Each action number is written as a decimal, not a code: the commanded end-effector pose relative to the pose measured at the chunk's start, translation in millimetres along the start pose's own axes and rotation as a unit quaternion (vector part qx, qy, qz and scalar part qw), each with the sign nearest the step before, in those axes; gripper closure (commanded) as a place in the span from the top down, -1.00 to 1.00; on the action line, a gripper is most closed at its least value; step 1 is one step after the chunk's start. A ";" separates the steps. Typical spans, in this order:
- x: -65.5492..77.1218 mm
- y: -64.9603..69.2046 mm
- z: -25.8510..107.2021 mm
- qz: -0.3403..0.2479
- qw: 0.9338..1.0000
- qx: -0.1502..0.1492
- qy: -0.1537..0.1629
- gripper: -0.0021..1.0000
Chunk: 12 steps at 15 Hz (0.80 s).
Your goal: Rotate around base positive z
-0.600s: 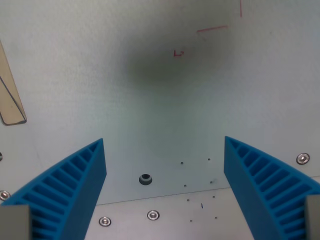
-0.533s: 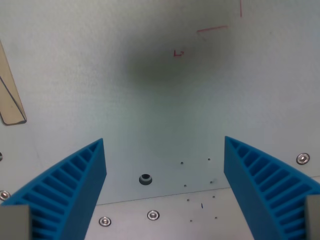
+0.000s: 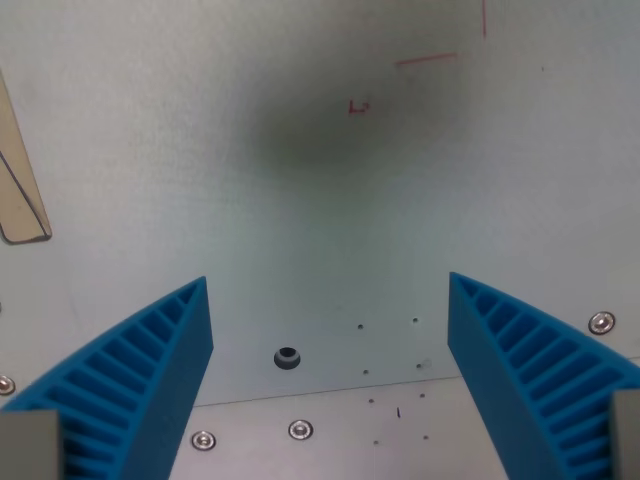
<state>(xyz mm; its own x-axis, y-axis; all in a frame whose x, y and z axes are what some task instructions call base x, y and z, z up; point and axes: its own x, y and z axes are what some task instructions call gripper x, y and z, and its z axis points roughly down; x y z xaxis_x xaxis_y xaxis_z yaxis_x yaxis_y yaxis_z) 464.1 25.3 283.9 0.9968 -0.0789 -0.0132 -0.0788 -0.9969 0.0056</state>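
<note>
A pale grey table [image 3: 320,200] is filling the wrist view, lying flat below the claw [image 3: 330,385] and stretching away on every side of it. The claw is hanging over it with its two blue ribbed fingers [image 3: 140,380] spread wide, one at each lower corner of the view, and it is gripping nothing; only bare surface is showing in the gap between them. A broad soft shadow [image 3: 310,130] is lying on the table ahead of the claw, toward the top of the view. A tan strip [image 3: 18,195] is sitting well off to the wrist view's left, beyond the left-hand finger. A seam [image 3: 330,392] between two panels is running across just under the gap. Faint red pen marks [image 3: 425,60] are showing far ahead and slightly to the wrist view's right. Smallest of all, a dark hole [image 3: 288,357] is sitting between the fingers, nearer the left-hand one, with a few screws [image 3: 300,430] along the lower panel. The task names no object, so its thing is the arm itself, and judging from the empty claw the step in hand is the swing about the base's vertical axis. The next move is calling only for that swing to go on at steady height, with the claw left as it is, since nothing is waiting to be grasped.
</note>
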 end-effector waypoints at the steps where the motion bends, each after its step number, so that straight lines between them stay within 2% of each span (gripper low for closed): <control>1: 0.1 0.4 -1.5 -0.051 0.999 -0.001 0.002 1.00; 12: 0.1 0.4 -1.5 -0.124 0.992 -0.002 0.002 1.00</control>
<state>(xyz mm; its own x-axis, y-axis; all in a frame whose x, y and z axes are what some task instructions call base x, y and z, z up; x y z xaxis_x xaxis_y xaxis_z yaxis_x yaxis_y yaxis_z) 464.1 25.5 283.9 0.9989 0.0440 -0.0138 0.0441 -0.9990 0.0044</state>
